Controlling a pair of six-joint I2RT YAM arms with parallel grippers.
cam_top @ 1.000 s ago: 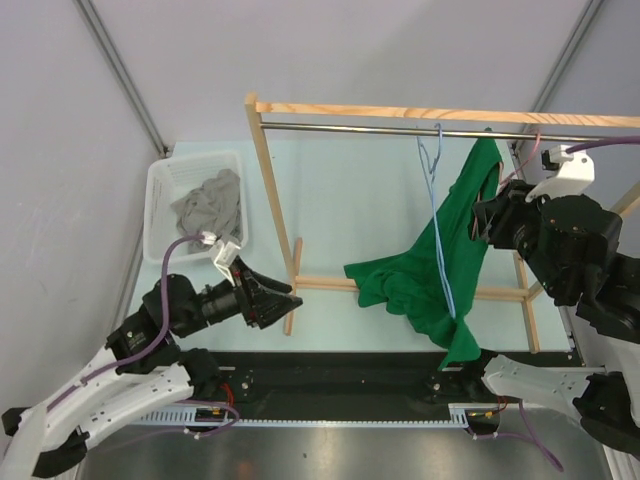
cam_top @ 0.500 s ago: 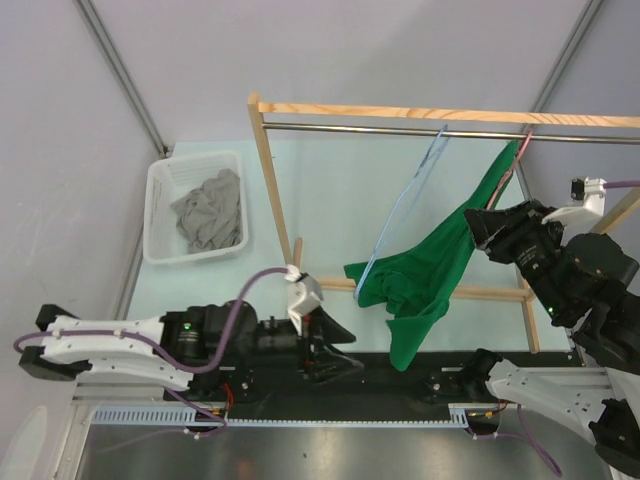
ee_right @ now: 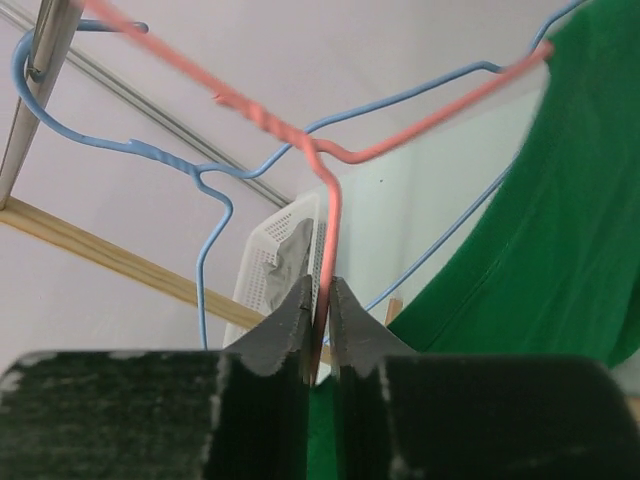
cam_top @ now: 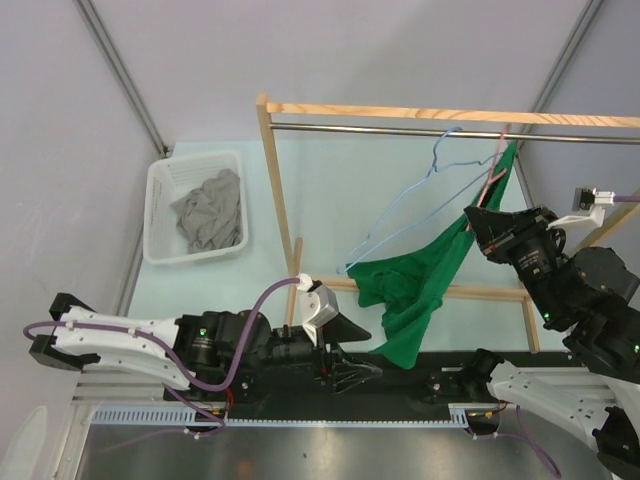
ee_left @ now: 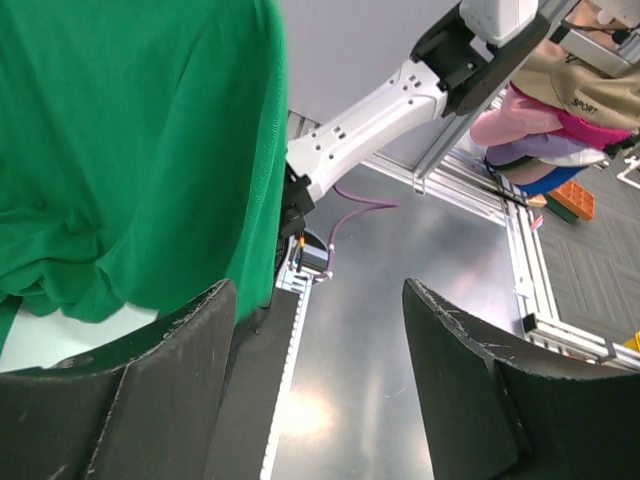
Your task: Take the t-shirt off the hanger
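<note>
We judge task partway. Right gripper (ee_right: 320, 335) clamped on pink hanger (ee_right: 326, 215) wire. Left gripper (ee_left: 315, 300) spread, holding nothing. T-shirt (ee_left: 130, 150) hangs at its 10 o'clock, not yet off hanger. Remaining: we grasp hem, pull free.

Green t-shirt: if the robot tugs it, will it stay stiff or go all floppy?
Probably floppy: the green t-shirt sags in bunched folds. Likely light too, since one thin pink hanger carries it. It may snag rather than slip off, because cloth drapes over the hanger.
</note>
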